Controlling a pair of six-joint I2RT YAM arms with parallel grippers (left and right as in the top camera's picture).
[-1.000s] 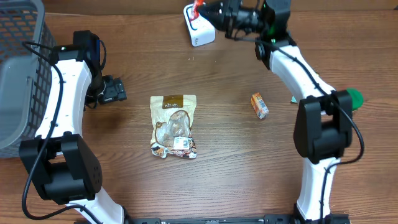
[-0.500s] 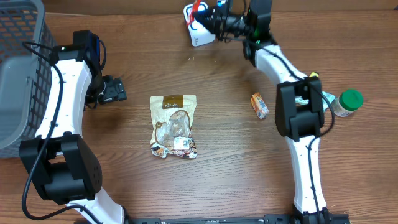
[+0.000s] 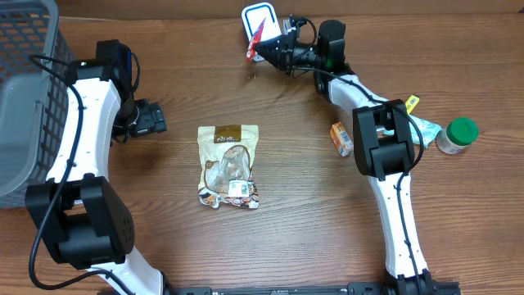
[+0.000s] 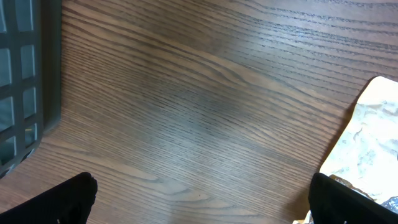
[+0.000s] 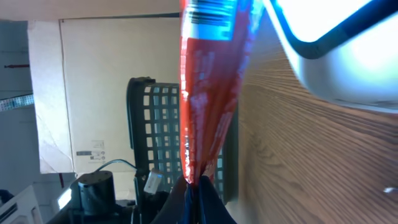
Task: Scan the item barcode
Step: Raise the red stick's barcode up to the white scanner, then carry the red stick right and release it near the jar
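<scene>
The right gripper (image 3: pixel 264 51) is pinching the end of a slim red packet (image 3: pixel 256 37) with its jaws closed on it, holding it just beside the white scanner (image 3: pixel 260 16) at the far edge of the table (image 3: pixel 303 229), so the scanning step seems to be under way. The left gripper (image 3: pixel 154 120) is hovering wide open and empty over bare wood near a snack bag (image 3: pixel 229 164). Next, the packet probably needs turning until its printed label (image 5: pixel 210 14) is facing the scanner window.

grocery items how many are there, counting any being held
5: a red packet in the right gripper beside the scanner, a tan snack bag mid-table, an orange box to its right, a pale blue packet and a green-lidded jar at the far right. More could be hidden in the basket.
</scene>
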